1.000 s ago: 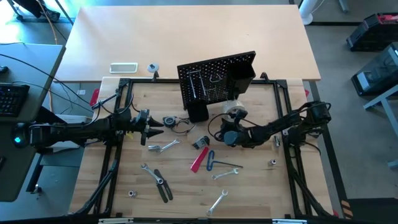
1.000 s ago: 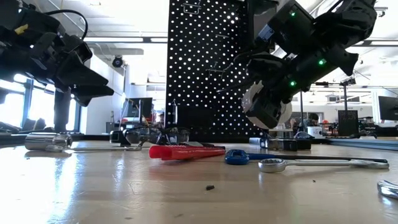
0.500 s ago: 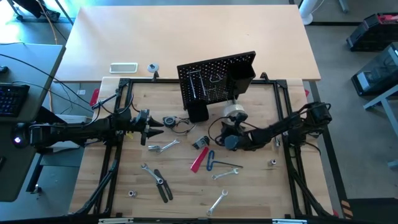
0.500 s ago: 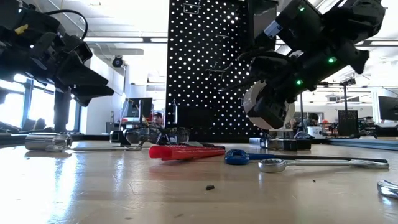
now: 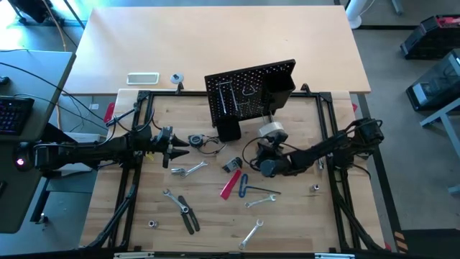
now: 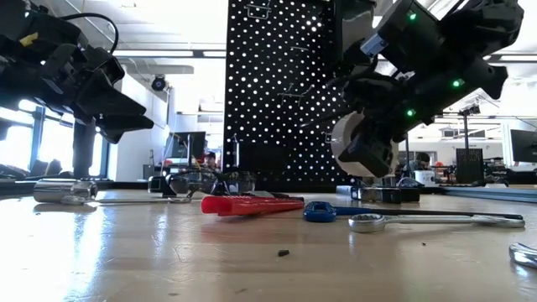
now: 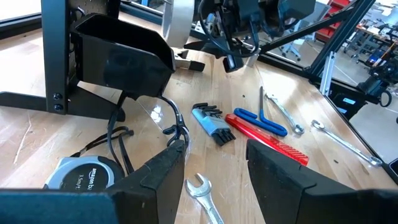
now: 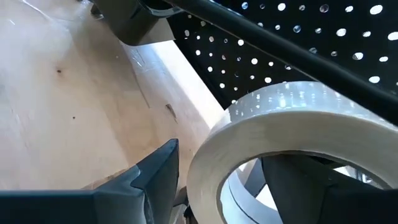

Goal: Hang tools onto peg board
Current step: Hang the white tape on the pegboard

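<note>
Fingers of our right gripper (image 5: 270, 138) are open at the pale translucent tape roll (image 5: 271, 130), which hangs on the black perforated peg board (image 5: 248, 90); it sits slightly farther out than a second ago. At table height, the roll (image 6: 362, 144) hangs about as high as before. Our left gripper (image 7: 214, 168) waits, fingers apart. Past our right wrist, the roll (image 8: 292, 134) faces the board.

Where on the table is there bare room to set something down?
Bare wood lies at the front left corner, left of the pliers, and along the right side past the small socket. It is crowded in the middle, between the peg board and the red cutter.
</note>
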Controlling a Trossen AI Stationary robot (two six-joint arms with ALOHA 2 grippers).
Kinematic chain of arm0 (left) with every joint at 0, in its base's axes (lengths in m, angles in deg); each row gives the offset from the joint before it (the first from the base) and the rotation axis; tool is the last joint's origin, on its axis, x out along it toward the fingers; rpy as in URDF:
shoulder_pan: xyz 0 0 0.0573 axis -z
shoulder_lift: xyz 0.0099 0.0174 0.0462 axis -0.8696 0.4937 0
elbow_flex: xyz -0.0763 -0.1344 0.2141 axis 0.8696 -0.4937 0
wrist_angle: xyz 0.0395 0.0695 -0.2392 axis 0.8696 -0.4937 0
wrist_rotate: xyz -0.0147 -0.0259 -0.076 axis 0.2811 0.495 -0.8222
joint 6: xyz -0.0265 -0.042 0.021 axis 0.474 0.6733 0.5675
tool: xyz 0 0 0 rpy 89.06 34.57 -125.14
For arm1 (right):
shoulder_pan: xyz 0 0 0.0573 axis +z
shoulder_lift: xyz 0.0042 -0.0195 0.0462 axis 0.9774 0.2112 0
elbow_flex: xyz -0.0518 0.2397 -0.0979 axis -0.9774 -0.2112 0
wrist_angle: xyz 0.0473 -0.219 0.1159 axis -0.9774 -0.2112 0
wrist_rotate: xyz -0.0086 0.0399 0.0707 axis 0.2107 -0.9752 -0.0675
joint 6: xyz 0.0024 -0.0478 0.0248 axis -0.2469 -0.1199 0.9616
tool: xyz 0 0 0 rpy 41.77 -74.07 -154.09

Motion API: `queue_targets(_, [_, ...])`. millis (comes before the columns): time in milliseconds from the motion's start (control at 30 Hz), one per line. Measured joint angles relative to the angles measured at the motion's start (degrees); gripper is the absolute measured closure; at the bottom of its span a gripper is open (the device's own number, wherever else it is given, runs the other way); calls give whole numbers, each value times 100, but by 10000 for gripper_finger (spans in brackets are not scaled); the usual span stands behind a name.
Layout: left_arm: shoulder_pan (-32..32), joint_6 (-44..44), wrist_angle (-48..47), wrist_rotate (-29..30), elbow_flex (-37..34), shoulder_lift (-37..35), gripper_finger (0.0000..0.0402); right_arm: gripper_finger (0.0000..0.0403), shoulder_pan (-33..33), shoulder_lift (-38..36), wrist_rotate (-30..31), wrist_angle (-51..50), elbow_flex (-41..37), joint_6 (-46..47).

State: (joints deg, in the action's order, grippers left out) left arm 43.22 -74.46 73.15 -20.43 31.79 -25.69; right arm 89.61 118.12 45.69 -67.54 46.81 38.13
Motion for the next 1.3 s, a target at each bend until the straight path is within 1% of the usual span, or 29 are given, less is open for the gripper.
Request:
queue_targets(267, [0,0,0,0,0,-2,239,185,-254,0,-47,24,108,10])
queue_targets(400, [-2,0,2,0,0,-2,239,185,-261,0,-58,-174,108,210])
queue_targets(533, [-1,-1,2,0,0,-2,239,185,-122,0,-52,-374,108,441])
queue_targets(733, [-2,0,0,1,2,-2,239,185,117,0,53,-436,108,522])
queue_targets(833, [-2,0,0,0,0,0,239,185,198,-5,194,-635,108,754])
queue_targets(967, [-1,0,1,2,2,-1,239,185,269,-31,213,-912,108,1030])
queue_targets(1200, [-2,0,0,2,2,0,239,185,471,-32,224,-932,108,1042])
queue_targets(1300, [-1,0,0,1,2,0,239,185,583,-32,337,-1008,108,1073])
